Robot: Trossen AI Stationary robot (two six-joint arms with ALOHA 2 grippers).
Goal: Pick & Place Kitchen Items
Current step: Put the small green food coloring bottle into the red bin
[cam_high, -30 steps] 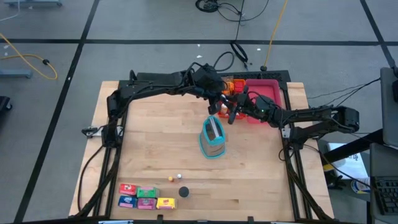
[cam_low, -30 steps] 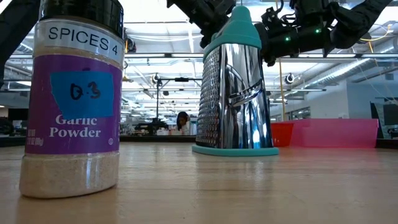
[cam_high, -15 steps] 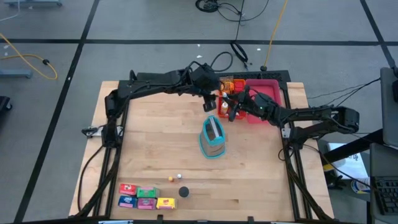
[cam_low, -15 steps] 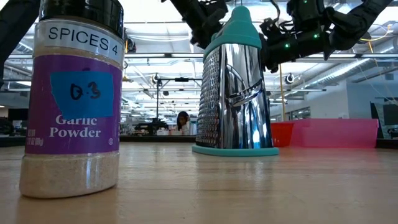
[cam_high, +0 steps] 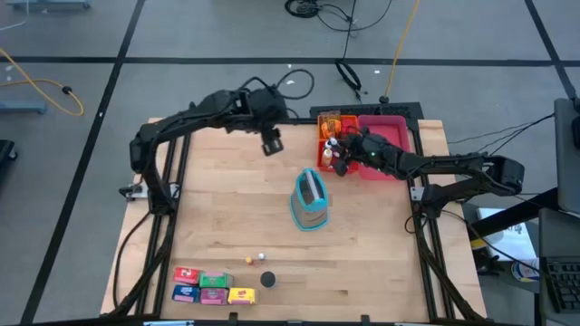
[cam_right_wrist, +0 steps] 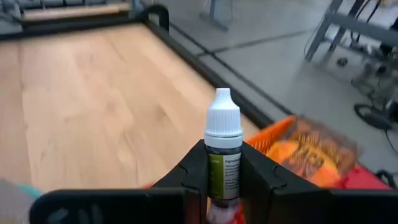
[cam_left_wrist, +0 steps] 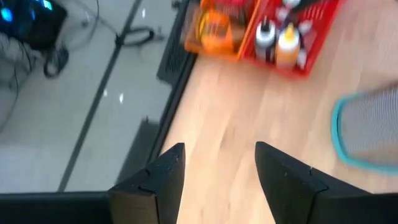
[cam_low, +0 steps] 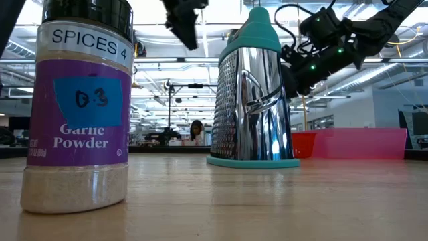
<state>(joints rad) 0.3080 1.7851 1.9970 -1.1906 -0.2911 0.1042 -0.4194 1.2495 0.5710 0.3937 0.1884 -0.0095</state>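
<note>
since the earlier frames, left gripper [cam_high: 271,142] has withdrawn from the trays toward the table's left-rear area; it hangs above bare wood, fingers [cam_left_wrist: 163,177] apart and empty. right gripper [cam_high: 340,156] is clamped on a small dropper bottle [cam_right_wrist: 222,155] with a white cap, just beside the orange tray [cam_high: 326,119] and pink tray [cam_high: 399,121]. grater [cam_high: 310,200] stands mid-table. small boxes [cam_high: 213,288] lie at the front edge, near the garlic powder jar [cam_low: 77,107].
</note>
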